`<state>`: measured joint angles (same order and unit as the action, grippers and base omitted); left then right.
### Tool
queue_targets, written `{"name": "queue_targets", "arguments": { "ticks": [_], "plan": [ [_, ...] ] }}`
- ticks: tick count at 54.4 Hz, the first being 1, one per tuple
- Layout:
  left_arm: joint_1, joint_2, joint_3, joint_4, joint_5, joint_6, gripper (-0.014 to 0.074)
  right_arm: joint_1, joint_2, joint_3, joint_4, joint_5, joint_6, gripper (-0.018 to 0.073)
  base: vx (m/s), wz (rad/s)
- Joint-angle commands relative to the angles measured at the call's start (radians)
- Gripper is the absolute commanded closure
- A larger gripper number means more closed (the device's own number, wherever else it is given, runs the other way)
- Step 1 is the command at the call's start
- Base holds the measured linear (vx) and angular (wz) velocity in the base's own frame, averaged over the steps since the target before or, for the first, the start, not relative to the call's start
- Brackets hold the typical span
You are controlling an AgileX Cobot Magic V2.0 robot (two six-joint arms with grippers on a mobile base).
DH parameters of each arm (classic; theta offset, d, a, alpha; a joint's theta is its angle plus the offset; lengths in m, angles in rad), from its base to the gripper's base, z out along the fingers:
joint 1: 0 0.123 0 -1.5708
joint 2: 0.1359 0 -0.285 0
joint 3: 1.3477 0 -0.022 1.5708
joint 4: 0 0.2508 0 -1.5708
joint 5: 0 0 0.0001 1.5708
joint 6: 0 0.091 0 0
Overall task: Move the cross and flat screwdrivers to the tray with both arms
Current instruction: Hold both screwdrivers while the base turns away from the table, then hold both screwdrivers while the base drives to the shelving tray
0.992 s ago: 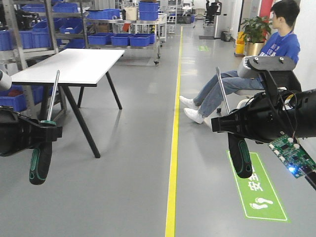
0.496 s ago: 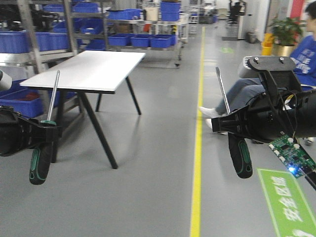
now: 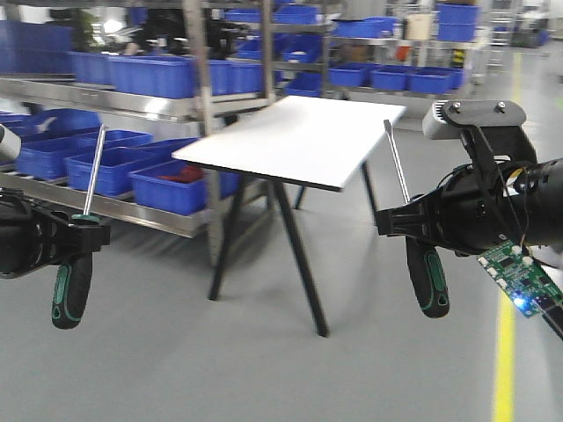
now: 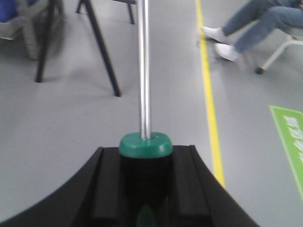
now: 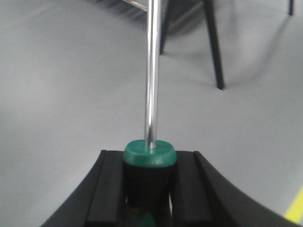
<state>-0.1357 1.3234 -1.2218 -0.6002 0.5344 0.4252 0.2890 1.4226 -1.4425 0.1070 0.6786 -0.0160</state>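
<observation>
The left gripper (image 3: 84, 233) is clamped narrowly on the left screwdriver (image 3: 70, 286), gripping it at the top of the handle. The green-and-black handle hangs below the jaws and the steel shaft rises above them, leaning slightly right. In the left wrist view the black fingers (image 4: 102, 189) press on both sides of the green collar.

The right gripper (image 3: 409, 230) is closed the same way on the right screwdriver (image 3: 428, 281). Its handle hangs down and its shaft points up, leaning left. In the right wrist view the fingers (image 5: 106, 189) flank the collar. Neither tip is sharp enough to tell cross from flat.

A circuit board (image 3: 519, 277) with a blue light hangs just beside the right gripper, on its outer side.

Both tools are held in the air over the grey floor (image 3: 264, 369). Beyond and between the grippers stands a white table (image 3: 299, 141) on black legs. Shelves (image 3: 132, 101) of blue bins (image 3: 149, 75) stand behind the left gripper. A yellow line (image 3: 503, 360) runs on the floor below the right gripper. Ahead of the left gripper, the wrist view shows a seated person (image 4: 255, 19) and a green mark (image 4: 291, 137) beyond the line.
</observation>
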Motion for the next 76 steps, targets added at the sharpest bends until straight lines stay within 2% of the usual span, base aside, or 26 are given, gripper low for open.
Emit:
{"name": "queue_targets", "arguments": {
  "ticks": [1,76],
  "plan": [
    [-0.005,-0.033,-0.032,-0.034,-0.066,0.000,0.0596,-0.001,-0.032,-0.034,0.005,-0.082,-0.006,0.0567,0.54,0.61],
    [-0.005,-0.033,-0.032,-0.034,-0.065,0.000,0.0596,-0.003,-0.032,-0.034,0.005,-0.079,-0.006,0.0567,0.56,0.58]
  ]
}}
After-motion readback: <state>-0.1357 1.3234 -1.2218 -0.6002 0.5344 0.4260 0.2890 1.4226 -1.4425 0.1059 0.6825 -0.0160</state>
